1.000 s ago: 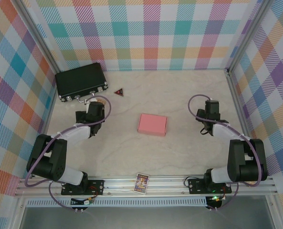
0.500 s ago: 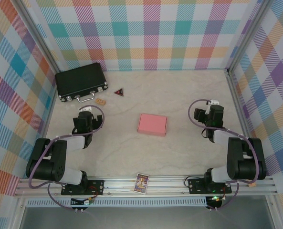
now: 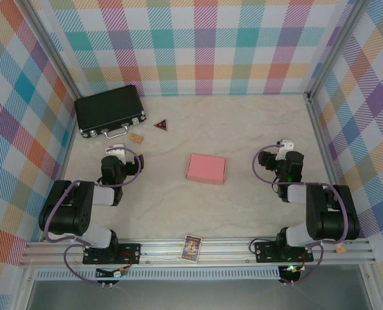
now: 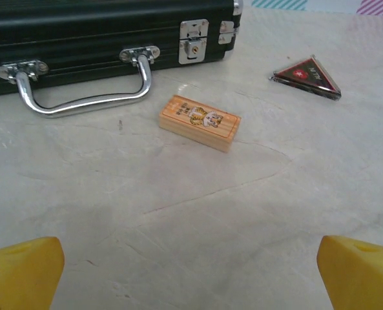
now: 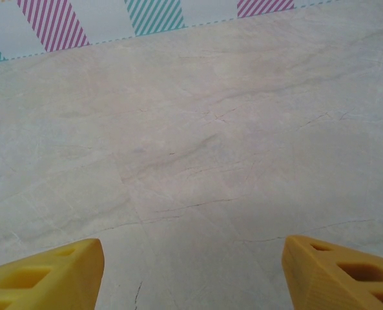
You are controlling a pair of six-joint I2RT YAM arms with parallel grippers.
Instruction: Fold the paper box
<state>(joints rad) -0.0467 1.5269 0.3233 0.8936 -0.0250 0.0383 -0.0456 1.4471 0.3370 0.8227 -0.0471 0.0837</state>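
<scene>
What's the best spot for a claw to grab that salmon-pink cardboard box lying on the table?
Probably from straight above, pinching its two long edges: the salmon-pink cardboard box lies flat and closed on the table, narrower that way, with bare surface on every side.

Nothing legible: small print on the wooden block [image 4: 199, 122] and white lettering on the red triangular piece [image 4: 307, 77], both too blurred to read

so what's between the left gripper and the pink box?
Nothing, just bare table between the left gripper and the paper box, per the top external view.
</scene>
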